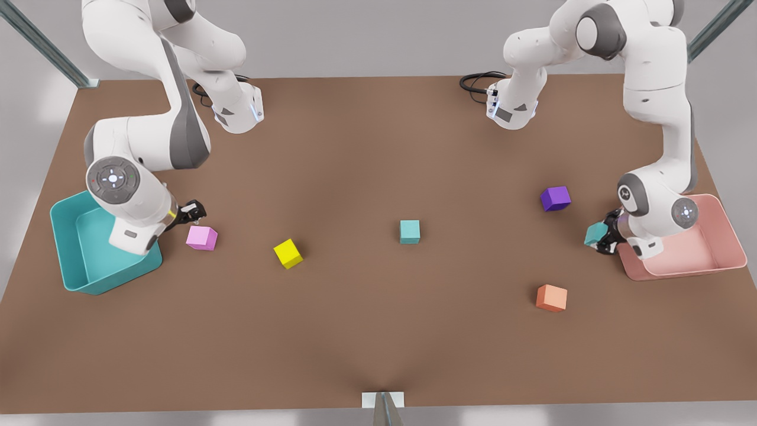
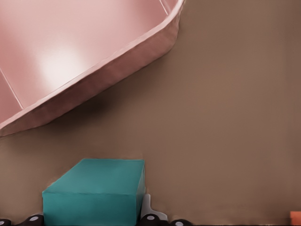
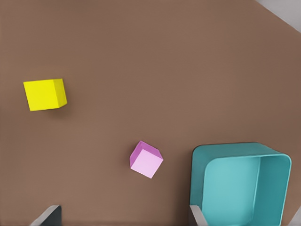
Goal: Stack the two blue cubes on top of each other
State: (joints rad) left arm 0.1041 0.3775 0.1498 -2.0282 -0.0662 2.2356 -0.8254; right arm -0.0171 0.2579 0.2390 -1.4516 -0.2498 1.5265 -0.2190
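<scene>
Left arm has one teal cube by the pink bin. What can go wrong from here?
1. The left gripper holds its blue cube near one edge in the left wrist view; it may twist or slip in transit.
2. The purple cube sits near the route to the other blue cube; a low carry might clip it.
3. The right gripper waits, open, beside the pink cube.

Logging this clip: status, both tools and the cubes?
Left tool shut on teal cube beside pink bin. Right tool open, waiting near pink cube. Second teal cube unobstructed.
</scene>
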